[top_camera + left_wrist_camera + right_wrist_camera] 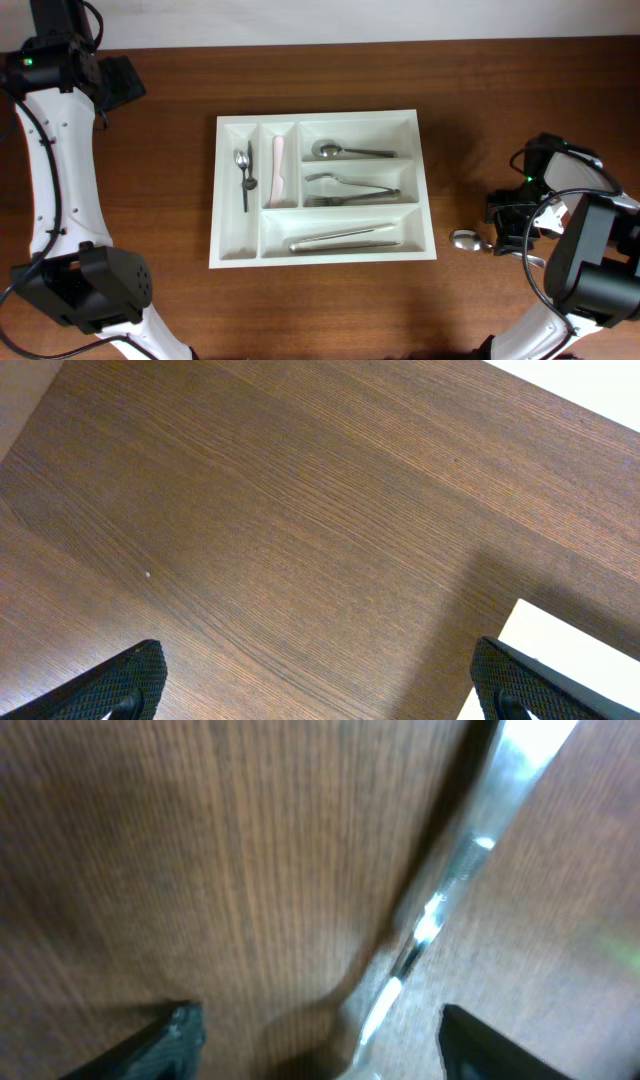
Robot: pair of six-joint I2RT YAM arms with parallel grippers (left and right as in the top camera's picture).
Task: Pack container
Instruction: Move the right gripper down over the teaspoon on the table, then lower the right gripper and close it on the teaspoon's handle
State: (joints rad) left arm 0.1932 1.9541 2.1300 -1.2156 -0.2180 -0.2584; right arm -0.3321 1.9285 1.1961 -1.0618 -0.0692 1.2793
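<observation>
A white cutlery tray (225, 200) lies in the middle of the table, holding spoons, forks, a knife and a pale pink utensil in its compartments. A loose metal spoon (466, 240) lies on the table to the right of the tray. My right gripper (512, 232) is low over the spoon's handle, open, with the shiny handle (430, 920) between its fingers and not clamped. My left gripper (120, 82) is at the far left corner, open and empty over bare wood; a corner of the tray (560, 650) shows at the right of its view.
The wooden table's far edge (320, 42) runs along the top of the overhead view against a white wall. My right arm's base and cables (590, 250) fill the right side. My left arm (60, 170) runs down the left side.
</observation>
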